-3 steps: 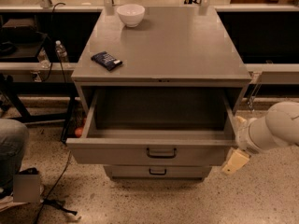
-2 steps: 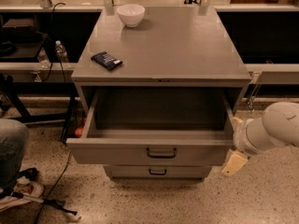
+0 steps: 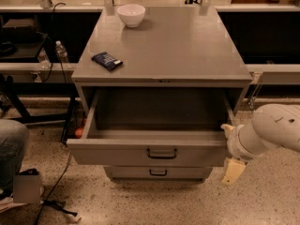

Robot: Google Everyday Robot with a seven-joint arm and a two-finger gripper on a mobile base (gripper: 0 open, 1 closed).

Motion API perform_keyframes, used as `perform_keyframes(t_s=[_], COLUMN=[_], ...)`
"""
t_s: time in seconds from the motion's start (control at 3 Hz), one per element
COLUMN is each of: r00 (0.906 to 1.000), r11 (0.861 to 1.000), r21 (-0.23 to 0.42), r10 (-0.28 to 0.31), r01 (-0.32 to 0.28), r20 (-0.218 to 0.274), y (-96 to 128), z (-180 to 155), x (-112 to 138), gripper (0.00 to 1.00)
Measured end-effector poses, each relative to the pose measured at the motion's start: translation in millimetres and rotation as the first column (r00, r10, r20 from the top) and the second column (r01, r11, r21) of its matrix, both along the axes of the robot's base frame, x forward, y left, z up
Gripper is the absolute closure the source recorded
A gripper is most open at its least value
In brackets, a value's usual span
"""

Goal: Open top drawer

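The top drawer (image 3: 117, 153) of the grey metal cabinet stands pulled out toward me. Its deep grey box shows empty inside. A small black bail handle (image 3: 162, 153) sits at the centre of its front. My gripper (image 3: 232, 167) is at the drawer's front right corner, just off the right end of the drawer front, on a pale arm (image 3: 269, 130) that comes in from the right. It holds nothing that I can see.
A shorter drawer (image 3: 158, 172) below is shut. On the cabinet top (image 3: 187, 46) lie a white bowl (image 3: 131, 14) and a dark packet (image 3: 107, 60). A person's leg (image 3: 11, 144) and floor cables (image 3: 56, 205) are at the left. Dark benches stand behind.
The drawer and my arm have hardly moved. The person's foot at the lower left has not shifted.
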State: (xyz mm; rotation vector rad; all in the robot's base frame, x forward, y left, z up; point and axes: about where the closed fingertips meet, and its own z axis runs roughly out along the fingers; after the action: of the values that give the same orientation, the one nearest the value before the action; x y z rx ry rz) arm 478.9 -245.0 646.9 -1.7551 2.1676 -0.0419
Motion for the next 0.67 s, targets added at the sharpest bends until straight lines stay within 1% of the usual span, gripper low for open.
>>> perform_keyframes(t_s=[0.33, 0.67], r00=[0.9989, 0.9985], r11=[0.999, 0.998], r21=[-0.014, -0.018], r10=[0.045, 0.054], r01=[-0.045, -0.054], r20=[-0.014, -0.010], y=[0.7, -2.5], z=[-2.2, 1.7], x=[-12.3, -21.3], gripper=[0.22, 0.46])
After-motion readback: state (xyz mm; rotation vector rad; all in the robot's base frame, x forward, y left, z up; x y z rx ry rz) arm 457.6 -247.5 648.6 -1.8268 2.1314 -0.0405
